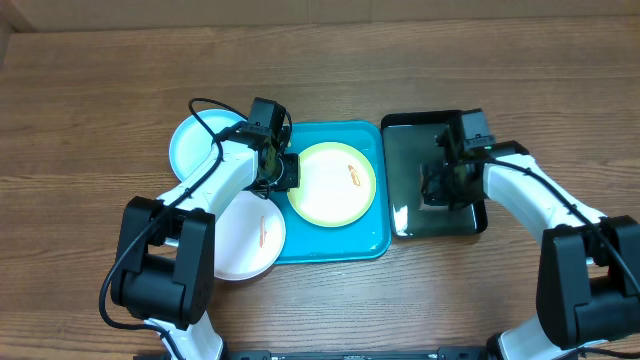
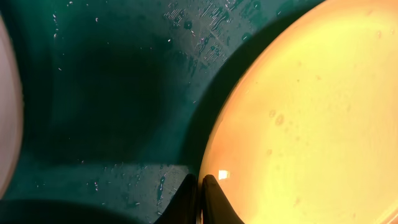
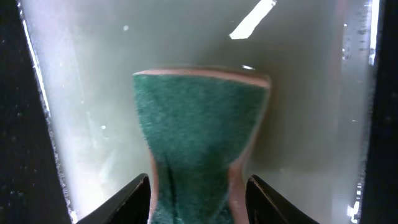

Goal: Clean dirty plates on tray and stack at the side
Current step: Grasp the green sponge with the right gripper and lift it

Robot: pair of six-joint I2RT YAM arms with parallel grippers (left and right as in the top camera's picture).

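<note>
1. The yellow-green-rimmed plate (image 1: 325,195) sits flat in the turquoise tray (image 1: 340,245), a bit toward the back, with an orange smear (image 1: 355,177) on its right half.
2. The left gripper (image 1: 284,172) is down at that plate's left edge. In the wrist cam its jaws are pretty much closed, pinching the rim.
3. The tray floor next to the plate has water droplets on it.
4. The white plate (image 1: 240,245) sits at the tray's front-left corner and has an orange streak too. The light blue plate (image 1: 195,150) is on the table (image 1: 100,100) just off the back-left corner.
5. On the other side, the right gripper (image 1: 440,185) hangs over the black tray (image 1: 410,160), partly open and around a green sponge (image 3: 196,124) that's narrow at the waist, not gripping it yet.
</note>
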